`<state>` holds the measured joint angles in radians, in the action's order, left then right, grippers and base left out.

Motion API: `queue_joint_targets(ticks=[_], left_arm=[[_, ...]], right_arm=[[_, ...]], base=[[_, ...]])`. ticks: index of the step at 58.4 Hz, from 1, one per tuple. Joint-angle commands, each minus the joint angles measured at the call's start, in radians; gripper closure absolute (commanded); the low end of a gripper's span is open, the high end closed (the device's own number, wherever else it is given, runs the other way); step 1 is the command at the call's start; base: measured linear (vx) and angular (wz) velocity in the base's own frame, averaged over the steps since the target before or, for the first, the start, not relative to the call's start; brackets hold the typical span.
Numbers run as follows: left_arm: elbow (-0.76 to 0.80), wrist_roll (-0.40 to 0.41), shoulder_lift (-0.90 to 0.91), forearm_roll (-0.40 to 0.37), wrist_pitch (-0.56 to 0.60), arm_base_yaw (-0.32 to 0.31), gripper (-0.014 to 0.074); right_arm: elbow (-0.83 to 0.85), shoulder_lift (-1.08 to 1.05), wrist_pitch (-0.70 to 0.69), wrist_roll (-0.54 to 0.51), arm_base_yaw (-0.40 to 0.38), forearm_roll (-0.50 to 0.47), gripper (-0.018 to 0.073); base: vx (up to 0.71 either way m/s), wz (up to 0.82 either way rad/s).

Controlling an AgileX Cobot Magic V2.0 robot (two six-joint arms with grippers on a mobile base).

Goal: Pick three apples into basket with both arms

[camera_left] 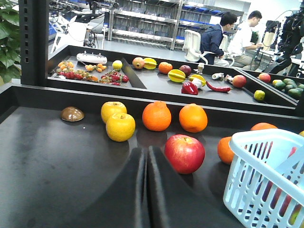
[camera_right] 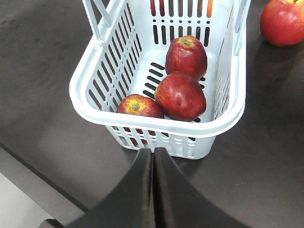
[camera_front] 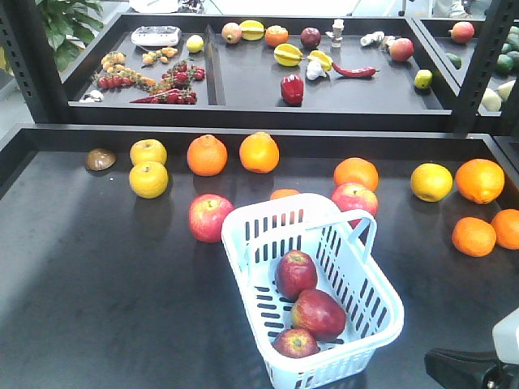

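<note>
Three dark red apples [camera_right: 180, 85] already inside the basket [camera_right: 95, 102] near the desk's front edge, just ahead of the right jaws [camera_right: 153, 156], both pairs pressed together and empty.

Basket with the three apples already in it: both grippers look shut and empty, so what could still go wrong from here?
1. The right gripper sits shut just outside the basket rim; moving forward could shove or tip it.
2. The left gripper points at the brighter pinkish-red apple; an advance might knock it rolling.
3. The three apples lie loose and touching, so a bumped basket would shift them.
</note>
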<state>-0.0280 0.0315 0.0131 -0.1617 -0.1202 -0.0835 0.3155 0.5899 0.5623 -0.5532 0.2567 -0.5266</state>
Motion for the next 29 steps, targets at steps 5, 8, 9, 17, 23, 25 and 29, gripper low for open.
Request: queue_joint_targets(ticks=[5,8,9,17,23,25,29], left_arm=[[0.026,0.011,0.014,-0.006,0.070,0.003,0.0602],[0.026,0.011,0.014,-0.006,0.070,0.003,0.0602],[0.026,0.011,0.014,-0.006,0.070,0.003,0.0602],[0.026,0.011,0.014,-0.006,0.070,0.003,0.0602],[0.026,0.011,0.014,-0.006,0.070,0.003,0.0602],[0.026,0.011,0.014,-0.006,0.070,0.003,0.0602],[0.026,0.011,0.014,-0.006,0.070,0.003,0.0602]], right_arm=[[0.025,0.002,-0.045,-0.008,0.000,-0.015,0.0568],[0.025,0.002,-0.045,-0.008,0.000,-0.015,0.0568],[0.025,0.002,-0.045,-0.008,0.000,-0.016,0.0568],[0.025,0.003,-0.045,-0.008,0.001,-0.020,0.0568],[0.025,0.003,-0.044,-0.008,0.001,-0.020,0.0568],[0.025,0.003,-0.044,-0.008,0.001,-0.020,0.0568],[0.025,0.004,-0.044,-0.008,0.001,-0.020,0.0568]], base=[[0.00,0.00],[0.00,0.00],[0.00,0.00],[0.00,0.00],[0.00,0.00],[0.00,0.00],[0.00,0.00]])
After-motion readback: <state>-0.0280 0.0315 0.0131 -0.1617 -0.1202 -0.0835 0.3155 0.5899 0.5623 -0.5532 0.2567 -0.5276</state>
